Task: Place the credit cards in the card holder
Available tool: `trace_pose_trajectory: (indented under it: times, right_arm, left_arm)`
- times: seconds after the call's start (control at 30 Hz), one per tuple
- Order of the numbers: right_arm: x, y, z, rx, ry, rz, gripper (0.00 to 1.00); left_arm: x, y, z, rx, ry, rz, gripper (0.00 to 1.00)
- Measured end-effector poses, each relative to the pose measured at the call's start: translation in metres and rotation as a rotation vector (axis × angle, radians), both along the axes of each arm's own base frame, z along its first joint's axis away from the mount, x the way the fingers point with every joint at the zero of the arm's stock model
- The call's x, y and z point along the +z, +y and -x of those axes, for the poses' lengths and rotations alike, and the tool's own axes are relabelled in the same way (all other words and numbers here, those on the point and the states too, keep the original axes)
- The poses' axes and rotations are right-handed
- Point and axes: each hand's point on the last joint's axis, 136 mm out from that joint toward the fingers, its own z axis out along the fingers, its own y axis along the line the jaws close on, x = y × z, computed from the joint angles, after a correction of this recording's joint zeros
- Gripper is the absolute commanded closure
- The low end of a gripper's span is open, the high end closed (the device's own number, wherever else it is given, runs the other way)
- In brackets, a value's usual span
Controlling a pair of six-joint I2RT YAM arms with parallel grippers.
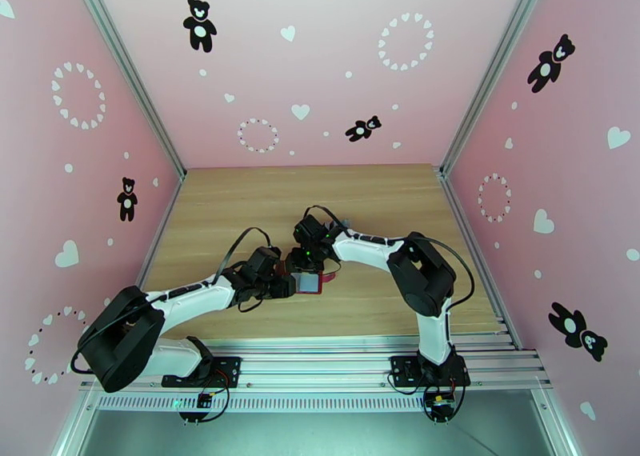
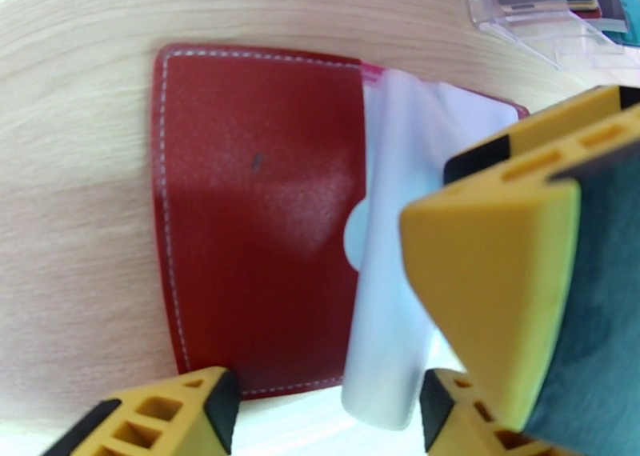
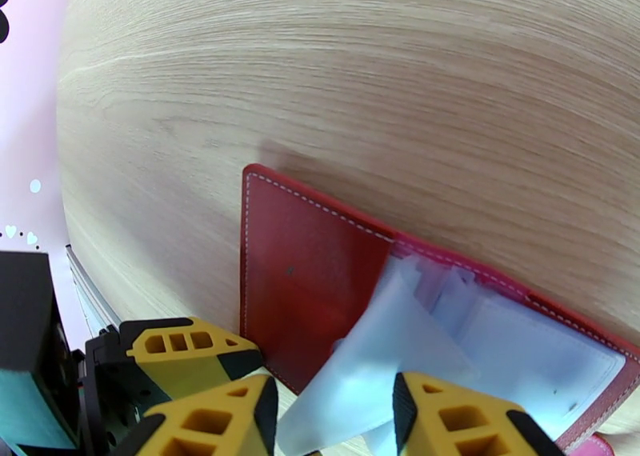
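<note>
Fingers apart, right pincer (image 3: 332,418) is over card holder (image 3: 308,286).

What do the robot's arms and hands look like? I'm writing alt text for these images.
Both arms have white link shells with bulky black joint housings and looping black cables. The left hand and right hand have black bodies; their fingers are yellow ribbed plastic with black edges.

Open red card holder (image 2: 256,234) on wood, clear sleeves (image 2: 392,290) lifted.
</note>
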Motion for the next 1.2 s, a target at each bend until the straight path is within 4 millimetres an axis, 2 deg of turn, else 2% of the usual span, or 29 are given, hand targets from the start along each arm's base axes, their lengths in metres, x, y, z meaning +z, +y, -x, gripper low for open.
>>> trace_pose_trajectory:
  times: [0.2, 0.47, 0.8, 1.03, 1.2]
  right_arm:
    - [0.004, -0.004, -0.002, -0.007, -0.006, 0.004, 0.53]
    - [0.033, -0.013, -0.009, -0.029, -0.054, -0.032, 0.52]
    - [0.025, -0.026, -0.003, -0.04, -0.04, 0.0, 0.52]
    - [0.029, -0.029, -0.005, -0.047, -0.051, 0.0, 0.52]
    - [0.032, -0.03, -0.005, -0.049, -0.056, -0.003, 0.52]
  left_arm:
    - [-0.001, 0.002, 0.0, 0.004, 0.001, -0.009, 0.43]
    - [-0.002, 0.003, 0.001, 0.007, 0.003, -0.017, 0.47]
    - [0.004, 0.011, 0.002, 0.014, 0.0, -0.053, 0.47]
    - [0.022, 0.015, -0.006, 0.018, -0.047, -0.08, 0.47]
    - [0.023, 0.023, -0.007, 0.037, -0.054, -0.126, 0.47]
